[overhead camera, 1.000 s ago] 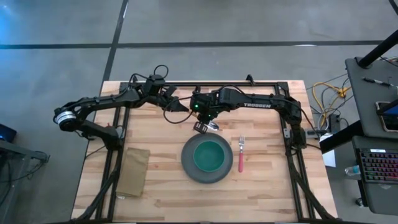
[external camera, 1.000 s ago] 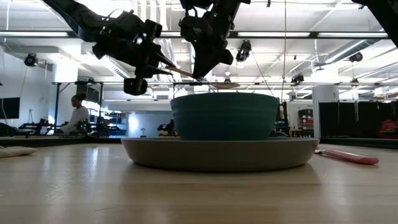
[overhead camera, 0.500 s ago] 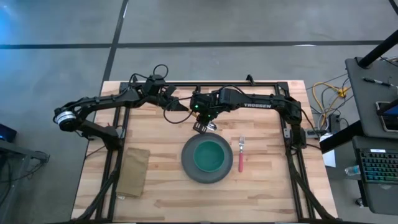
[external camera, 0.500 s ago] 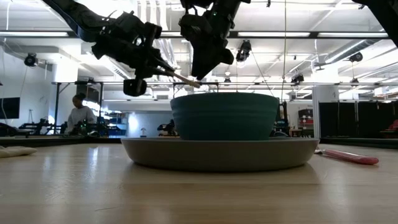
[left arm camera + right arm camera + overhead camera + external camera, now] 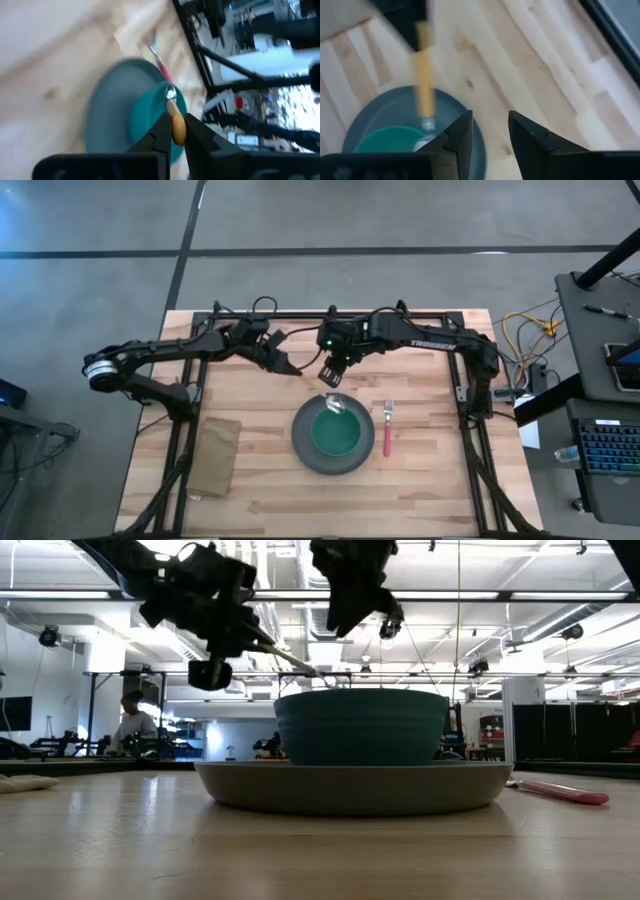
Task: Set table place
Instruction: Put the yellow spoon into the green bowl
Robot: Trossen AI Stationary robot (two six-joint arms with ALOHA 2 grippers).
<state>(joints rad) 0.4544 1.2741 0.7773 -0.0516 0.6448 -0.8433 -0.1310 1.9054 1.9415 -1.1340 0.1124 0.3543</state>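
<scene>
1. The orange-handled spoon (image 5: 174,120) is held in the air by its handle; its metal end (image 5: 335,400) reaches over the far rim of the teal bowl (image 5: 336,431).
2. The teal bowl stands in the grey plate (image 5: 304,448), and the plate lies on the wooden table (image 5: 430,480), near the middle.
3. The pink-handled fork (image 5: 387,430) lies flat on the table just beside the plate, on the side of the right arm.
4. The left gripper (image 5: 173,131) has its fingers closed on the spoon handle, above the table beyond the plate.
5. The right gripper (image 5: 490,131) hangs above the far edge of the plate with its fingers apart and nothing between them.
6. A tan folded cloth (image 5: 214,457) lies on the table well apart from the plate, on the side of the left arm.
</scene>
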